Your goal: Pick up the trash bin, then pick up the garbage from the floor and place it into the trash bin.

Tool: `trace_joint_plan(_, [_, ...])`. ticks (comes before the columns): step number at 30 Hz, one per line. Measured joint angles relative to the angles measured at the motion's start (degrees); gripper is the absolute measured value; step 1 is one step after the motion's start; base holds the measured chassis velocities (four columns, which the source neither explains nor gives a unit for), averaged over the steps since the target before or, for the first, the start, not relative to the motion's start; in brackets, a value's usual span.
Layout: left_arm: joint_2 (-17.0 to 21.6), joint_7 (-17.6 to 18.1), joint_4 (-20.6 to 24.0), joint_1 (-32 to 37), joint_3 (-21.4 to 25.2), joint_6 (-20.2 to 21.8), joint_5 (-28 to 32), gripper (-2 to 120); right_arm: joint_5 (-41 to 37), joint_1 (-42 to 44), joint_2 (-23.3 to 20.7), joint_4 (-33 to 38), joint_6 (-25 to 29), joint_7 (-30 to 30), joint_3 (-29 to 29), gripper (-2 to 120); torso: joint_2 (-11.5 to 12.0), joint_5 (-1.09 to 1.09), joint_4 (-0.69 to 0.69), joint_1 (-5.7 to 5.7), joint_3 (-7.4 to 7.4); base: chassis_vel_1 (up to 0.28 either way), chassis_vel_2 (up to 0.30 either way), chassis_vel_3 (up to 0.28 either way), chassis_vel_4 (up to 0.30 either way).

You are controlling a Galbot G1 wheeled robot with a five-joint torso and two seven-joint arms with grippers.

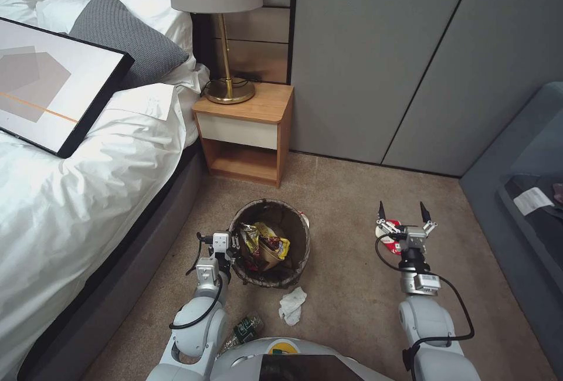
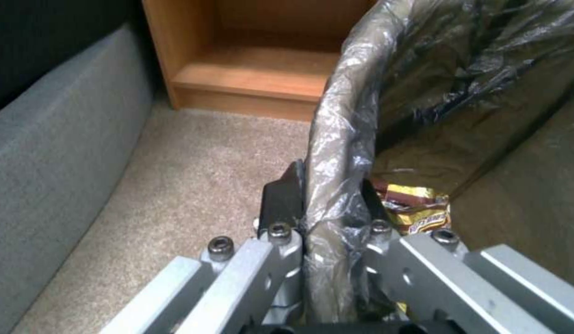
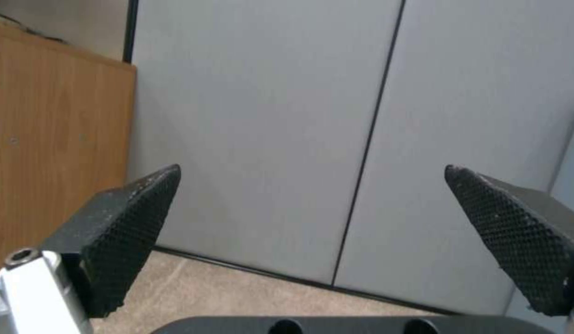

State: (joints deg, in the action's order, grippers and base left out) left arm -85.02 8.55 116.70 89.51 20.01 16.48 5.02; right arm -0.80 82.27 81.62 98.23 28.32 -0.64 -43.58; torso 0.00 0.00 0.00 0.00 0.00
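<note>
I see both my arms as rounded silver-white shells narrowing to boxy grey wrist blocks, and a black cable loops loosely along each one. The right gripper [image 1: 402, 212] has two black pointed fingers [image 3: 123, 232] with a diamond-knurled face, fixed to pale metal links above a black bar with two round holes. The left gripper [image 1: 230, 244] has the same pale aluminium linkage with dark socket-head screws [image 2: 221, 244] at the joints and black pads. My chest is a white curve with a yellow round mark and a dark panel.
</note>
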Motion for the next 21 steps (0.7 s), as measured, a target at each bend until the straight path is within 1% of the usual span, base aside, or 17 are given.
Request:
trace_joint_plan(3, [-0.02,0.00,0.00,0.00,0.06,0.01,-0.01,4,-0.32,-0.64,-0.07,0.00,-0.73,0.21,0.02,100,0.00,0.00,0.00,0.00,0.00,0.000,0.000,0.000,0.000])
trace_joint_plan(6, [0.02,0.00,0.00,-0.03,0.07,0.03,-0.01,4,-0.42,-2.57,-0.32,-1.18,-3.37,-0.10,0.11,100,0.00,0.00,-0.01,0.00,0.00,0.000,0.000,0.000,0.000])
trace_joint_plan(7, [0.02,0.00,0.00,-0.03,0.07,0.03,-0.01,4,-0.42,-2.57,-0.32,-1.18,-3.37,-0.10,0.11,100,0.00,0.00,-0.01,0.00,0.00,0.000,0.000,0.000,0.000])
trace_joint_plan(8, [0.03,0.01,0.00,-0.03,0.07,0.03,-0.01,4,-0.47,-3.32,-0.57,-1.73,-4.92,-0.48,0.16,100,0.00,0.00,-0.01,0.00,0.00,0.000,0.000,0.000,0.000])
trace_joint_plan(9, [0.08,0.01,0.00,-0.03,0.07,0.05,-0.01,4,-0.75,-4.36,-1.01,-2.46,-7.51,-1.05,0.36,100,0.00,0.00,0.00,0.00,0.00,0.000,0.000,0.000,0.000])
trace_joint_plan(10, [0.14,0.02,0.00,-0.03,0.06,0.06,-0.01,4,-1.15,-5.44,-1.58,-3.19,-10.88,-1.46,0.73,100,0.00,0.00,-0.02,0.00,0.00,0.000,0.000,0.000,0.000])
trace_joint_plan(11, [0.14,0.02,0.00,-0.03,0.06,0.06,-0.01,4,-1.15,-5.44,-1.58,-3.19,-10.88,-1.46,0.73,100,0.00,0.00,-0.02,0.00,0.00,0.000,0.000,0.000,0.000])
trace_joint_plan(14, [0.15,0.03,0.07,0.06,0.09,0.09,-0.01,4,-2.57,-9.83,-3.54,-7.08,-21.81,-2.33,2.21,100,0.00,0.00,0.00,0.00,0.00,0.000,0.000,0.000,0.000])
trace_joint_plan(15, [0.15,0.03,0.07,0.06,0.09,0.09,-0.01,4,-2.57,-9.83,-3.54,-7.08,-21.81,-2.33,2.21,100,0.00,0.00,0.00,0.00,0.00,0.000,0.000,0.000,0.000])
trace_joint_plan(17, [0.09,0.04,0.08,0.20,0.13,0.09,-0.06,4,-2.72,-12.86,-4.30,-10.72,-26.26,-2.38,2.87,100,0.00,0.00,0.00,0.00,0.00,0.000,0.000,0.000,0.000])
trace_joint_plan(18, [0.09,0.04,0.08,0.20,0.13,0.09,-0.06,4,-2.72,-12.86,-4.30,-10.72,-26.26,-2.38,2.87,100,0.00,0.00,0.00,0.00,0.00,0.000,0.000,0.000,0.000])
trace_joint_plan(19, [0.03,0.05,0.08,0.27,0.14,0.09,-0.10,4,-2.71,-15.09,-4.58,-13.52,-28.37,-2.41,3.29,100,0.00,0.00,0.01,0.00,0.00,0.000,0.000,0.000,0.000])
trace_joint_plan(20, [0.00,0.07,0.08,0.35,0.31,0.09,-0.17,4,-2.19,-18.53,-4.93,-18.25,-30.71,-2.28,4.01,100,0.00,0.00,0.00,0.00,0.01,0.000,0.000,0.000,0.000])
trace_joint_plan(21, [0.00,0.07,0.08,0.35,0.31,0.09,-0.17,4,-2.19,-18.53,-4.93,-18.25,-30.71,-2.28,4.01,100,0.00,0.00,0.00,0.00,0.01,0.000,0.000,0.000,0.000])
